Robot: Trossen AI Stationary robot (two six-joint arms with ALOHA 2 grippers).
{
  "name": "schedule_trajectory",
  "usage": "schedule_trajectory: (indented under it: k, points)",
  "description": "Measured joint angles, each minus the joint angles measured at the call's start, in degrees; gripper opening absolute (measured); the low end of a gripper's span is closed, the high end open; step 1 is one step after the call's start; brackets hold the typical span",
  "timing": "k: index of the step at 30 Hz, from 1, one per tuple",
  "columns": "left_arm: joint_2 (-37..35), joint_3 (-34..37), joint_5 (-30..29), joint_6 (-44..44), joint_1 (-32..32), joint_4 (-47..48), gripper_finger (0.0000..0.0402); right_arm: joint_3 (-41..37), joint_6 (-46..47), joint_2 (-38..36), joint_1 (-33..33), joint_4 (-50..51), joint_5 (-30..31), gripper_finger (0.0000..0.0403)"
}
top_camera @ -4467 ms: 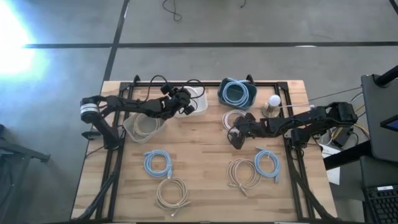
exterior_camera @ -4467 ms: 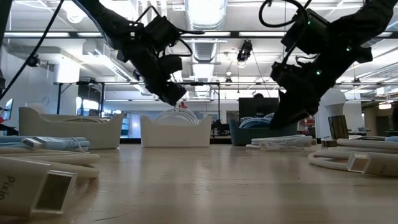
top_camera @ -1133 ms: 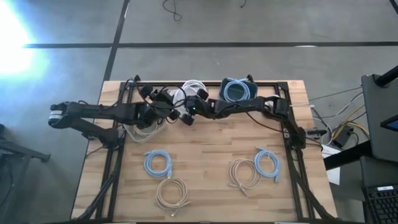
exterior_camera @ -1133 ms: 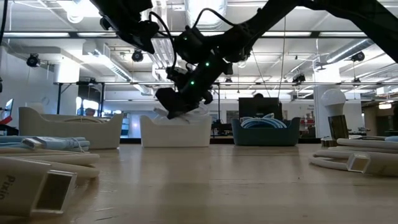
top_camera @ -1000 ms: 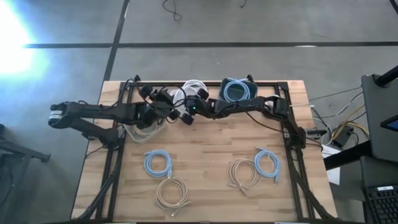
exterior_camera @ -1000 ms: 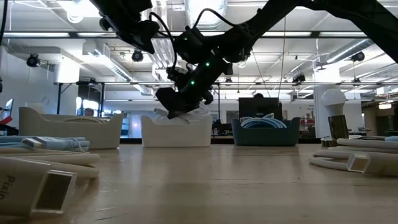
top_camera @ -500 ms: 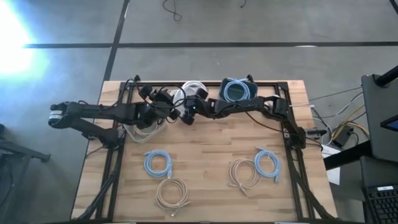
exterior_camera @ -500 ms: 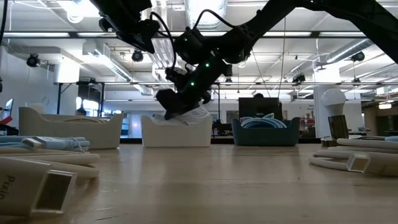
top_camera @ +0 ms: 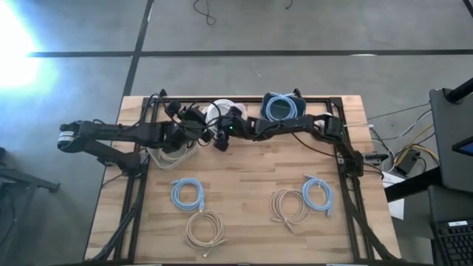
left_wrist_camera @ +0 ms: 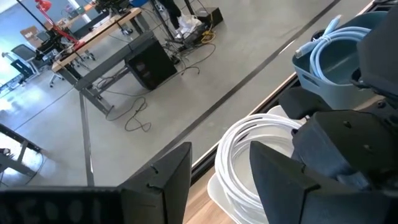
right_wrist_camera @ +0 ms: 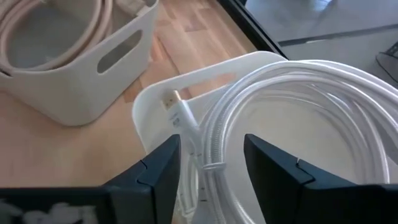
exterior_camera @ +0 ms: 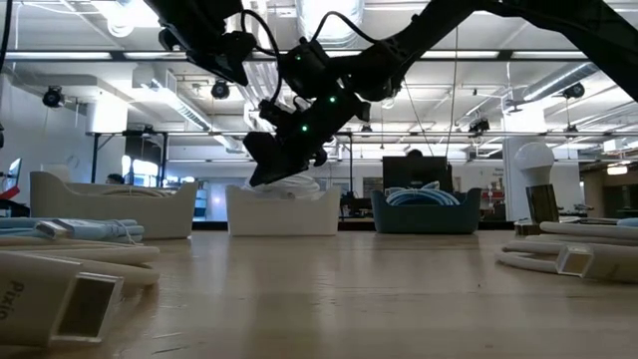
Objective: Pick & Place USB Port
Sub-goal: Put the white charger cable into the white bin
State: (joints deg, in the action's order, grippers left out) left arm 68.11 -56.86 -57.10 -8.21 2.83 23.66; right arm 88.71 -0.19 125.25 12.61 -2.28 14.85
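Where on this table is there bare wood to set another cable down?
Free: the middle strip between the bins and the blue coil, and the table's right side above the beige-blue pair. Crowded: the back edge, where both arms meet over the white bin.

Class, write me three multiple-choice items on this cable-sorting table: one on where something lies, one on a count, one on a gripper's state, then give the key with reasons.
1. Where does the white cable lie?
A. In the white bin
B. In the blue bin
C. Loose on the table

2. How many coiled cables lie loose on the wooden table?
A. Two
B. Four
C. Six

3. How do the right gripper fingers stand?
A. Shut on the white cable
B. Apart, holding nothing
C. Shut on a bin wall

Key: 1 A, the right wrist view shows the coil inside the white bin. 2 B, the high view shows two blue and two beige coils. 3 B, both fingers stand apart above the coil.
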Motion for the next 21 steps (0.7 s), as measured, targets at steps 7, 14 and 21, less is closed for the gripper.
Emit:
schedule_trajectory:
  k: [7, 14, 21]
  points:
    - [0.01, 0.00, 0.00, 0.02, 0.00, 0.13, 0.0177, -0.42, 1.16, 0.00, 0.02, 3.04, 2.26, 0.0145]
    - [0.01, 0.00, 0.00, 0.02, 0.02, 0.11, 0.0177, -1.11, -0.17, -0.02, 0.46, 5.41, 7.78, 0.0080]
    - [0.01, 0.00, 0.00, -0.13, 0.02, 0.09, 0.0177, -1.11, -1.39, -0.02, 0.74, 5.15, 2.83, 0.0039]
